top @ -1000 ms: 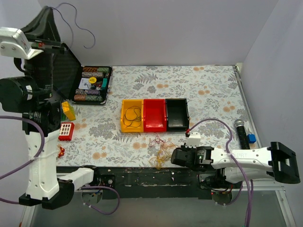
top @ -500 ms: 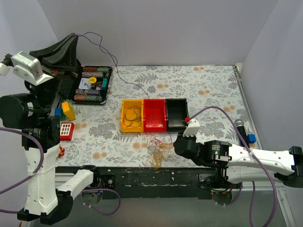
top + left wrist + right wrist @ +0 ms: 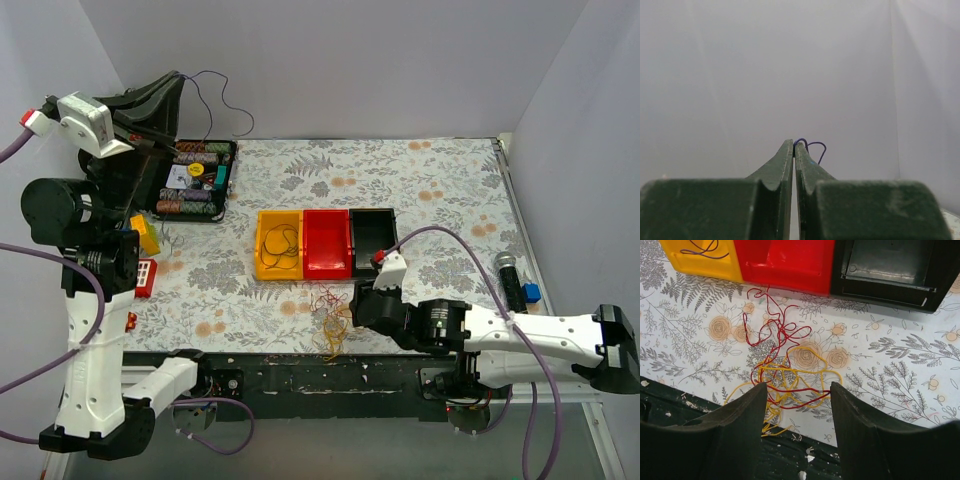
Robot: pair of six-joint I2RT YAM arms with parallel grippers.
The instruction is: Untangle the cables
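Observation:
A loose tangle of red and yellow cables (image 3: 332,315) (image 3: 782,365) lies on the floral table near its front edge. Just above and right of it hovers my right gripper (image 3: 358,306) (image 3: 797,386), open, its fingers either side of the tangle's near loops and holding nothing. High at the far left, my left gripper (image 3: 180,78) (image 3: 794,145) is shut on a thin dark purple cable (image 3: 228,98) (image 3: 817,146), which curls through the air away from the tangle. Another dark wire (image 3: 281,243) lies in the yellow bin (image 3: 262,262).
A red bin (image 3: 327,243) and a black bin (image 3: 374,242) stand beside the yellow one at mid-table. An open black case of poker chips (image 3: 195,180) is at the back left, with toy blocks (image 3: 142,272) nearby. A microphone (image 3: 510,280) lies at the right edge.
My right gripper has opened and slid left and forward over the red and yellow tangle. The left arm has swung down and to the right, carrying the purple cable.

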